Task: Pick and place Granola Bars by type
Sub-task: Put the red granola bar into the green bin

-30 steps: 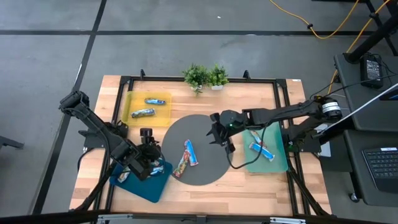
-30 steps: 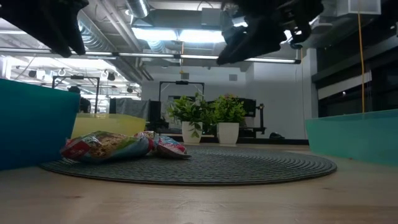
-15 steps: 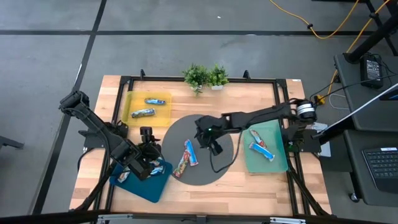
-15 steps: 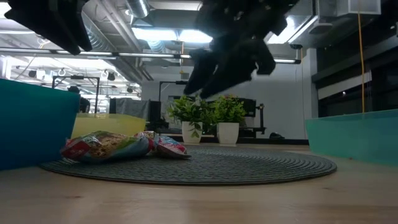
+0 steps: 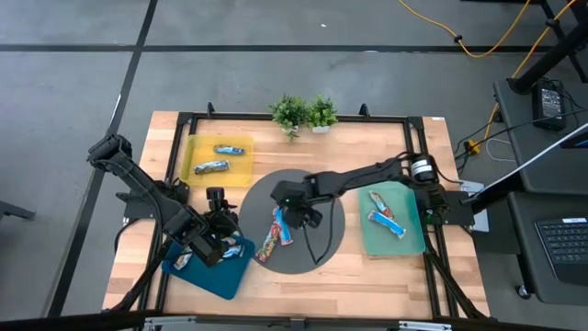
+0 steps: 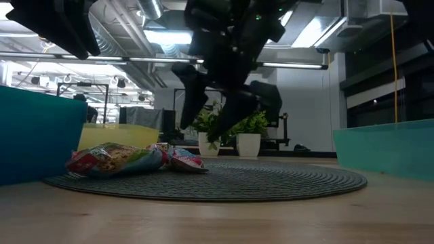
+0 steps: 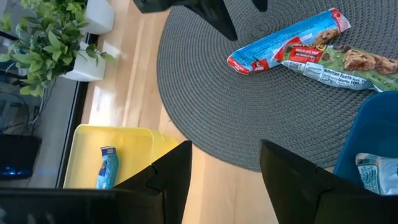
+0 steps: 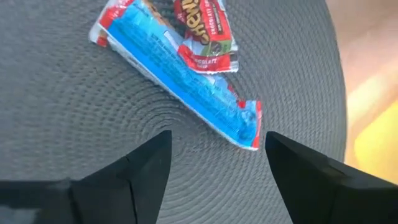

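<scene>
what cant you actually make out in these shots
- Bar in the blue mat: in the high view the left gripper covers most of it; the left wrist view cuts it off at the edge.
- Wrapper print on the two bars in the yellow mat: too small in the high view.
- Green mat contents: its wall hides them in the low view.

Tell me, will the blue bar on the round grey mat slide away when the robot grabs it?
Maybe a little. The blue bar has a shiny wrapper, so it could slip, though the woven mat should hold it. It lies flat, unlikely to roll. Its crinkled ends may bend. The right gripper hovers over it, jaws open.
</scene>
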